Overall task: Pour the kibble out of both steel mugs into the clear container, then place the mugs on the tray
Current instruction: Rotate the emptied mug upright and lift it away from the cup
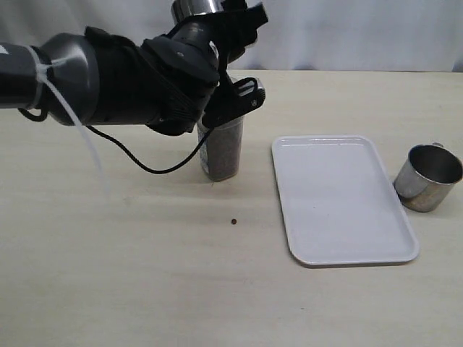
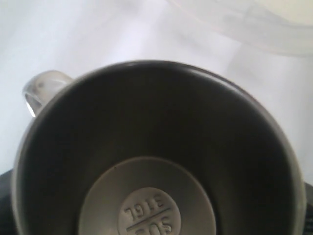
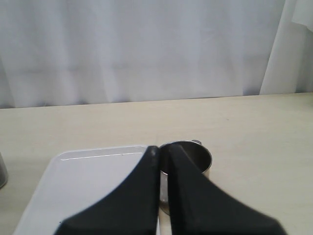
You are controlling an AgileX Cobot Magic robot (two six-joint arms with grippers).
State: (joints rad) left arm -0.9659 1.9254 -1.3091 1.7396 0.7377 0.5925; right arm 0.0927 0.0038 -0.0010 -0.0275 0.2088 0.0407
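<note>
Steel mug (image 1: 195, 7) clamped in left jaws; right jaws nearly shut, empty.

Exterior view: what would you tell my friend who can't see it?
A black robot arm holds a steel mug above a clear container of kibble. A white tray lies to its right, a second mug beside it, and one stray pellet on the table.

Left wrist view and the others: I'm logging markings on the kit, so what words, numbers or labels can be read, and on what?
"316L": raised round stamp on the inside bottom of the held steel mug, seen upside down.
Second line of that stamp, past a bar: cut off by the picture's edge, not readable.
No readable text shows on the clear container, the tray or the second steel mug.
</note>
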